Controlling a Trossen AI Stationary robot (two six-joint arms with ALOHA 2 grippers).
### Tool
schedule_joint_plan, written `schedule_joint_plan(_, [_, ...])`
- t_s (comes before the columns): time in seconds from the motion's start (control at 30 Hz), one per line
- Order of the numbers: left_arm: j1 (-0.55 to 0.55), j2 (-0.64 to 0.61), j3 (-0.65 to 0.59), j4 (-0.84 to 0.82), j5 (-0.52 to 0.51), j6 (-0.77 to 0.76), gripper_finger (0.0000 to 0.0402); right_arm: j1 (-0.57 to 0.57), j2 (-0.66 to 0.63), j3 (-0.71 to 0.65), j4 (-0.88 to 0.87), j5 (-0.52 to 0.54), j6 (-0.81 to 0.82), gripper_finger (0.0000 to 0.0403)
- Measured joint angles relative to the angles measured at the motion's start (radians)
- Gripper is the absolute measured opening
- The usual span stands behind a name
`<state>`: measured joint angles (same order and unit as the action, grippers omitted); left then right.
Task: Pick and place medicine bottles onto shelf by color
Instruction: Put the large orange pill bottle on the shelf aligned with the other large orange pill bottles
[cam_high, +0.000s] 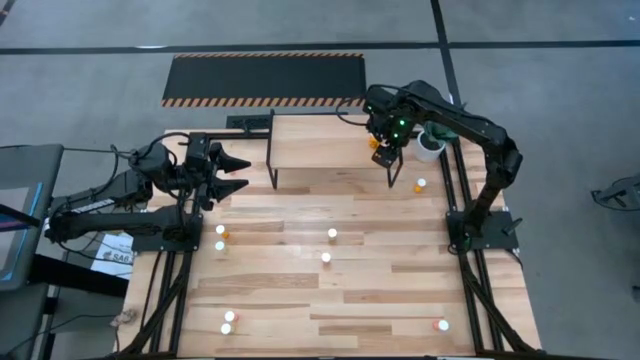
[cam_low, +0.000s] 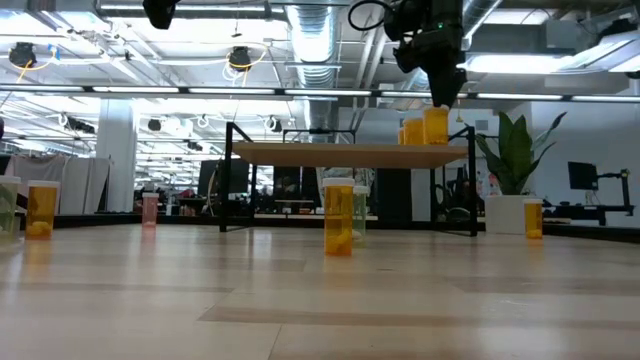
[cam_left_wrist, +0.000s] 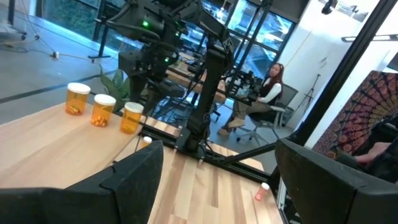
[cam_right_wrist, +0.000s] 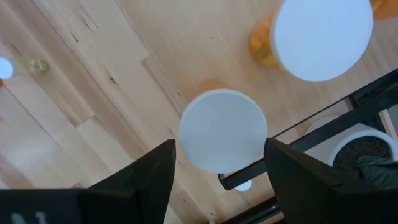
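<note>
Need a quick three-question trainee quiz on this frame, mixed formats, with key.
1. True or false: the left gripper is over the shelf.
2. How many orange bottles stand on the shelf in the left wrist view? A) one B) three C) five
3. Fill in: the right gripper is above an orange bottle with a ____ cap.

Key: 1 false, it waits beside the shelf; 2 B; 3 white.

Four views of my table, from far overhead to right atop a cap.
High looks straight down; low sits level at tabletop; my left wrist faces across, my right wrist points down close. All share the shelf (cam_high: 330, 143).
</note>
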<state>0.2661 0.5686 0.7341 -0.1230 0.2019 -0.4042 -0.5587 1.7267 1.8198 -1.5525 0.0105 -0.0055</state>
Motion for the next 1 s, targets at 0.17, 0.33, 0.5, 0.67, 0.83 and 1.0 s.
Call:
schedule_joint_plan(0.17, [0.0,0.0,0.0,0.0,0.0,0.0,0.0297,0.002,-0.011,0.007,-0.011,-0.001,-0.004,0.0265])
schedule_joint_plan(0.33, [0.0,0.0,0.0,0.0,0.0,0.0,0.0297,0.009,-0.091,0.029,-0.003,-0.007,-0.003,0.0265])
schedule_joint_plan(0.5, [0.0,0.0,0.0,0.0,0.0,0.0,0.0297,0.023,-0.248,-0.067,0.074,-0.003,0.061,0.0265])
schedule_joint_plan(0.67, [0.0,0.0,0.0,0.0,-0.001,0.0,0.0297,0.029,-0.4,-0.31,0.298,0.024,0.162,0.0213])
schedule_joint_plan(0.83, [0.0,0.0,0.0,0.0,0.0,0.0,0.0297,0.027,-0.466,-0.446,0.332,0.123,0.266,0.0063])
schedule_joint_plan(1.0, [0.0,0.0,0.0,0.0,0.0,0.0,0.0297,0.042,-0.467,-0.523,0.412,0.127,0.312,0.0018])
